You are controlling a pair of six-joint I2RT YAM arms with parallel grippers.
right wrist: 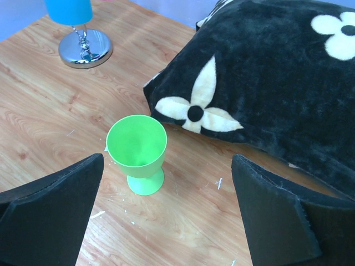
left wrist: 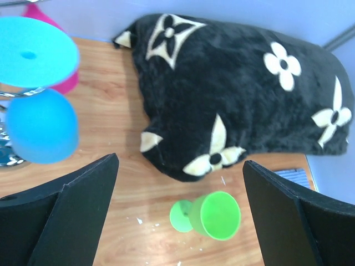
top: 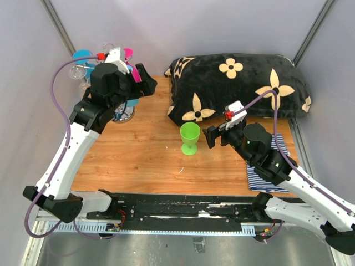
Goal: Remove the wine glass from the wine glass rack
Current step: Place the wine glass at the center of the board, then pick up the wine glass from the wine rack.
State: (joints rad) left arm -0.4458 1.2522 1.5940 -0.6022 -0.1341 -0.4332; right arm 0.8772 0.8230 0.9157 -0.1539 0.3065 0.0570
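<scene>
Overhead, my left gripper [top: 143, 84] hangs released beside the wine glass rack [top: 125, 115], upper left. Left wrist: jaws spread, empty; one blue wine glass [left wrist: 41, 124] hangs upper left, one pink glass [left wrist: 66, 83] behind. Tugging sideways could topple the rack. Right wrist: right gripper [right wrist: 167, 159] released; one green glass [right wrist: 136, 149] stands centre.

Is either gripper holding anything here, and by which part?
Nothing is held. The left gripper and right gripper are both open and empty; the blue wine glass hangs untouched on the rack.

The wine glass rack [right wrist: 85, 47] is glossy chrome. The blue wine glass [left wrist: 41, 126] looks matt plastic, the pillow [right wrist: 277, 83] plush.
</scene>
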